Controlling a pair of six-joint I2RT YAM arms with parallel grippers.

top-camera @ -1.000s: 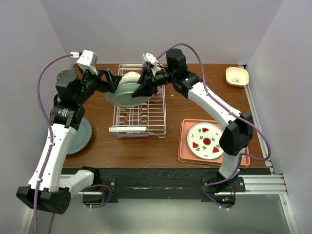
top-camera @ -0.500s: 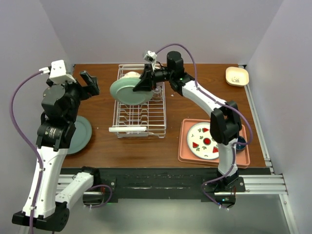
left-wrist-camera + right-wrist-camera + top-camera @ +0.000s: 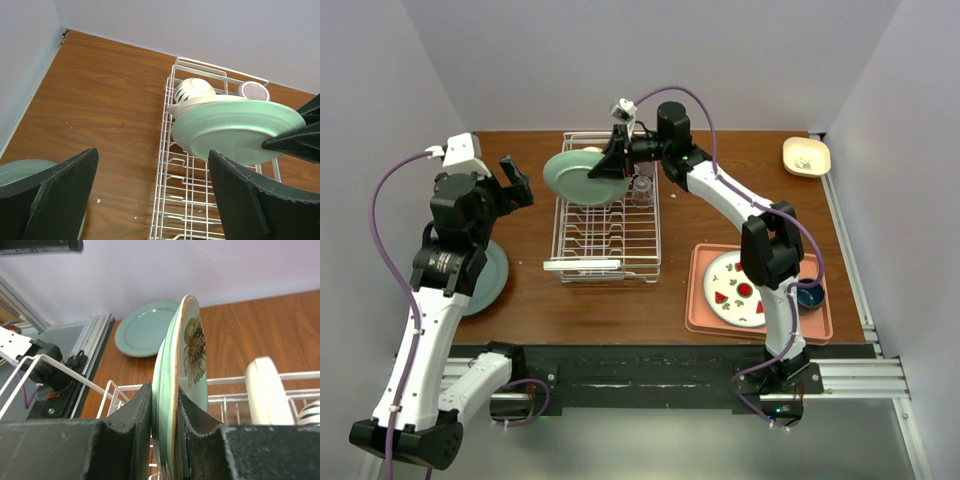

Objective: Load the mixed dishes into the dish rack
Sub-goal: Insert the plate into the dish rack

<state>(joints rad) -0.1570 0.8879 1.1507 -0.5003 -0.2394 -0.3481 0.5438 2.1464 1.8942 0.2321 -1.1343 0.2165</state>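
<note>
**Green plate held on edge over rack, not yet slotted**

The pale green flower-printed plate (image 3: 192, 355) is clamped across its gilt rim in the right gripper (image 3: 165, 407). It is tilted close to upright above the far end of the white wire dish rack (image 3: 605, 235). Contact with the prongs cannot be confirmed. The left gripper (image 3: 517, 178) is spread wide and empty, off to the left of the rack.

Risks:
- Only one side of the plate is gripped, so a knock against a prong on the way down could pivot the plate or pull it loose
- The far end is crowded: a cream plate (image 3: 267, 390) is stood just beside, with a striped white bowl (image 3: 194, 90), translucent purple cup (image 3: 252, 91) and small clear glass (image 3: 642, 190) close by. A clash is likely if the plate is lowered off-slot
- If it is let go before being seated between prongs, the plate would probably drop flat across the wires

Around:
- A plain pale green plate (image 3: 485, 275) is lying flat on the brown wooden table (image 3: 720, 215), by the left arm
- A dark-rimmed patterned plate (image 3: 742, 288) is waiting on the salmon-pink flat tray (image 3: 702, 315)
- A dark blue object (image 3: 810, 296) at the tray's right edge is partly hidden by the right arm, type not determined
- A small cream square dish (image 3: 806, 156) is set in the far right corner
- The near slots of the rack are not blocked by anything
</note>
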